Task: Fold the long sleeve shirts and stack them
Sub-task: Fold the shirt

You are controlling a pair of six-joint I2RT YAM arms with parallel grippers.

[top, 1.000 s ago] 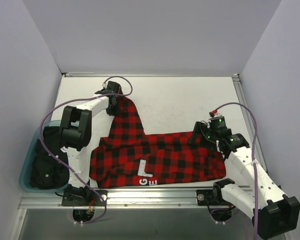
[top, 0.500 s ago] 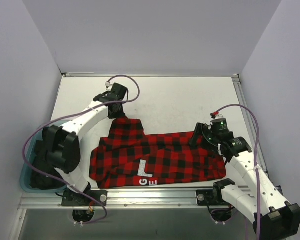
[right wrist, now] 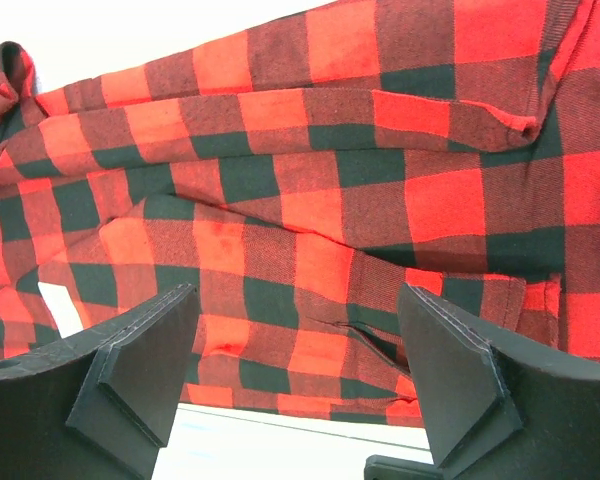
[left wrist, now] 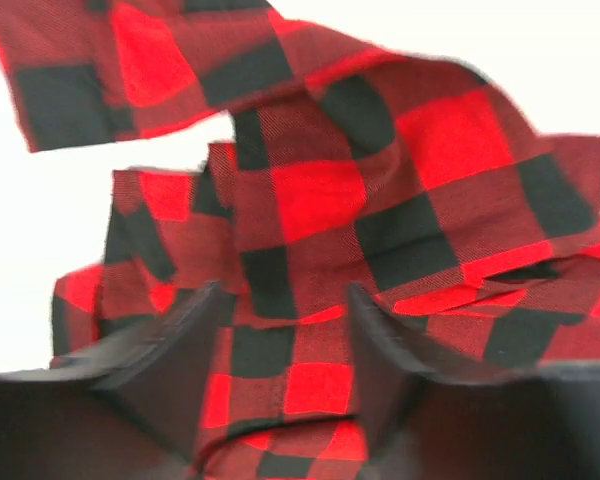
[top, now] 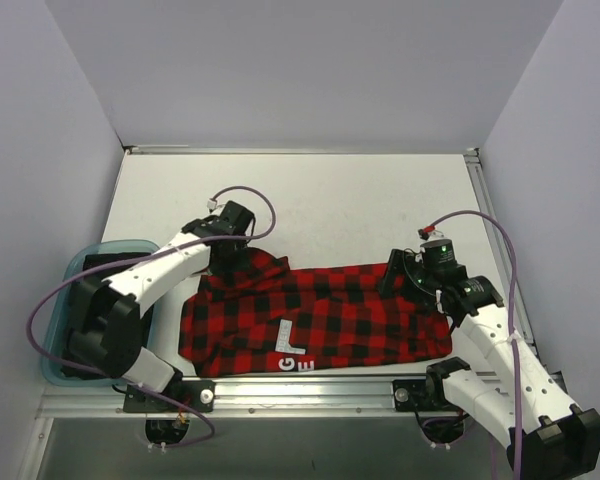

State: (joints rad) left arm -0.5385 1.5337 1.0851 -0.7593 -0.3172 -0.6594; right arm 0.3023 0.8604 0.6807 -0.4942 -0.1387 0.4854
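One flannel shirt [top: 320, 325] lies with its long axis along the near edge of the desk [top: 360, 200], the left jaws parted over its bunched far-left corner (the folded-in sleeve sits nearest them) and the right jaws wide open above its right end.

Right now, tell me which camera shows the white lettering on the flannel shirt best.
The top external view: the white lettering shows plainly on the flannel shirt, by its hem. The right wrist view catches only a white patch; the left wrist view shows none.
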